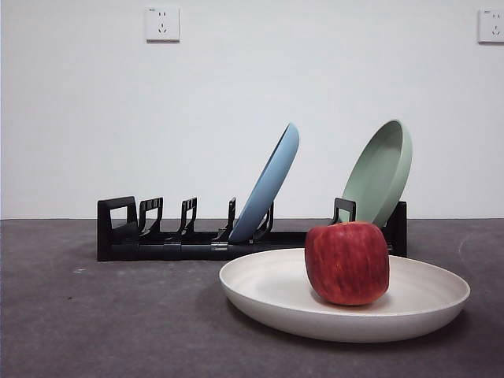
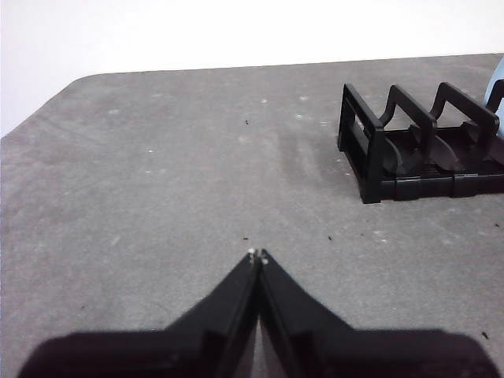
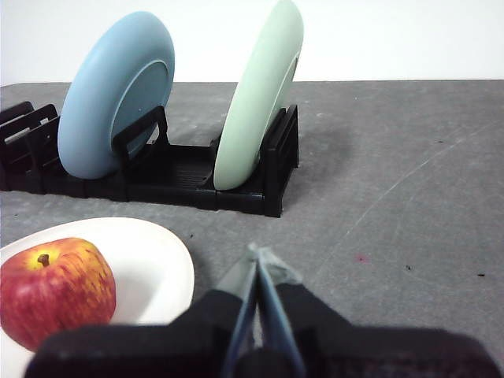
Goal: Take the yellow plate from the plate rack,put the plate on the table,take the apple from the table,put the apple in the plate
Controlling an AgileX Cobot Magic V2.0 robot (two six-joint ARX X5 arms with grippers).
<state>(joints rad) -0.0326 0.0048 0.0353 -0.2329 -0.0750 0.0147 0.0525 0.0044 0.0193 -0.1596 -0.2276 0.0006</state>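
The cream yellow plate [image 1: 272,287] lies flat on the dark grey table [image 1: 94,323], in front of the black plate rack [image 1: 157,240]. The red apple [image 1: 347,262] sits inside the plate, at about its middle. In the right wrist view the apple [image 3: 55,287] and plate [image 3: 153,264] lie just beside my right gripper [image 3: 258,256], which is shut and holds nothing. My left gripper [image 2: 257,256] is shut over bare table, off the loop end of the rack [image 2: 417,146]. Neither arm shows in the front view.
A blue plate [image 1: 270,185] and a pale green plate [image 1: 380,172] lean upright in the rack. Several slots at the rack's left end hold nothing. A white wall with two sockets stands behind the table.
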